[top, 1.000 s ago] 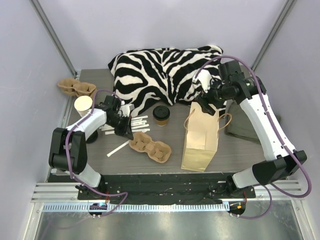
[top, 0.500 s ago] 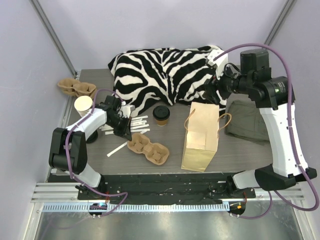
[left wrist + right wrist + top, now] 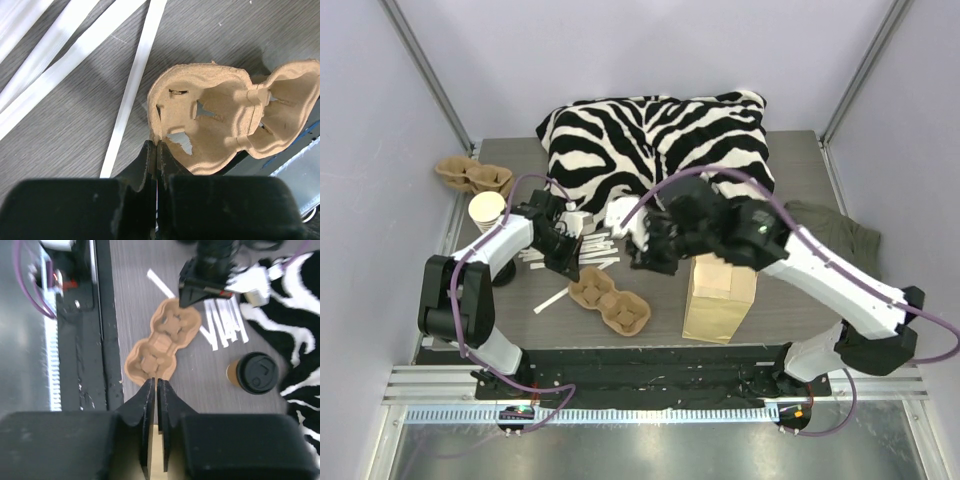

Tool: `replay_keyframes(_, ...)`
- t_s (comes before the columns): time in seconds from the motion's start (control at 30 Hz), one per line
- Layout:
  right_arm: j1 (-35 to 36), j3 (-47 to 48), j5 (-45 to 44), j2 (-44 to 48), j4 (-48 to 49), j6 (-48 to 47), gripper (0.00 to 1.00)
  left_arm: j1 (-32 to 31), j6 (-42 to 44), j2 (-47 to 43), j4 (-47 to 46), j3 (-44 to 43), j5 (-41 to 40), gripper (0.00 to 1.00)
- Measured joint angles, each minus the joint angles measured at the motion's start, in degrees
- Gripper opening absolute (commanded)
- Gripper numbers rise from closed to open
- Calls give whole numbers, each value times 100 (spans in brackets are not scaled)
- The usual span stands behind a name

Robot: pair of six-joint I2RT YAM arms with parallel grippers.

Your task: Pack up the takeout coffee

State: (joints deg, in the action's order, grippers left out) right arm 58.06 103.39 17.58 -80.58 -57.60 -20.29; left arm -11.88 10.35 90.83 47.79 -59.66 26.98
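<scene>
Step in hand: reach for tan moulded-pulp carrier with right pincer; not yet gripped by it. Takeout coffee [image 3: 256,372], small brown kraft paper cup with round black plastic lid, stands upright on surface [image 3: 200,382] beside zebra-striped cloth [image 3: 300,305], lid up, long axis vertical. Empty right pincer [image 3: 155,385] pressed nearly together, apart from cup. Meanwhile left pincer [image 3: 156,147] pinching rim of tan moulded-pulp carrier [image 3: 225,120]. Next, likely: spread right pincer, straddle carrier wall, lift toward brown paper bag [image 3: 718,300].

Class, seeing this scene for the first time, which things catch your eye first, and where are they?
The zebra-print cushion at the back of the table dominates. In front of it the right arm reaches across the middle, beside the brown paper bag. The right wrist view shows the black-lidded takeout coffee standing between a moulded cup carrier and the cushion.
</scene>
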Motion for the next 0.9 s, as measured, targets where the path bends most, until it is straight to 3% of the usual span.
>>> replay_keyframes(0.07, 420, -339, -479, -131, 153, -42, 1, 0, 87, 20, 31, 0, -26, 0)
replay_keyframes(0.3, 1515, -1307, -1888, -940, 802, -144, 1, 0, 256, 85, 76, 0, -35, 0)
replay_keyframes(0.7, 1506, -3766, -2328, -1064, 2726, 168, 1, 0, 428, 105, 61, 11, 9, 0)
replay_keyframes(0.9, 1475, -4175, -2500, -1255, 3770, 647, 1, 0, 466, 105, 31, 11, 50, 0)
